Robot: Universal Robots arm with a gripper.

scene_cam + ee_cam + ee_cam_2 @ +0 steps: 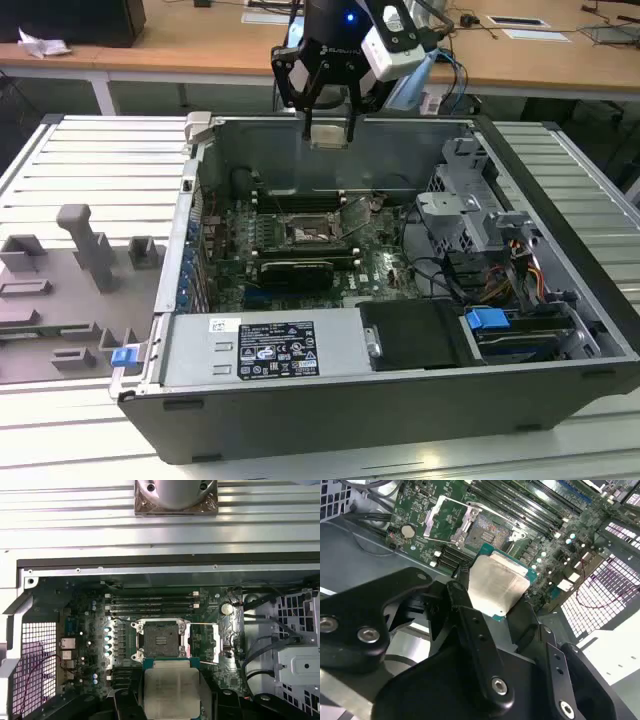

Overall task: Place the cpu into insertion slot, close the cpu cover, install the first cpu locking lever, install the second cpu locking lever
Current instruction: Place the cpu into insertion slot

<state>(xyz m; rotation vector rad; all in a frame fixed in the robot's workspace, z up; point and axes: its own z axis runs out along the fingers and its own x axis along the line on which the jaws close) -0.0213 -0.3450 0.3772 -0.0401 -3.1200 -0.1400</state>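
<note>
Hanging over the open dark grey metal computer case (330, 420), the black two-fingered pincer (328, 127) is seen in the exterior view clenched on the small flat square pale silver-grey cpu (328, 138), which is held in the air, well apart from the green motherboard (385, 262) on the case floor. In both wrist views the cpu (497, 582) (170, 690) is gripped by two opposite edges between the black fingers (465, 602), its dull metal face turned to the cameras and a thin green border shown round it. Beyond it the small dark square insertion slot (160, 639) with a thin metal rim is uncovered, its contact field exposed. The small square silver-grey metal cpu cover (216, 645), a frame plate with a central window, is swung open and laid back beside the slot (green board is seen through the window in the second wrist view). A row of long dark memory slots (152, 600) runs along one side of the slot, and a second such row (295, 270) lies on the opposite side. The case is carried by a ribbed aluminium counter (90, 150), on which grey block-shaped fixtures (85, 240) are set at the exterior view's left.
</note>
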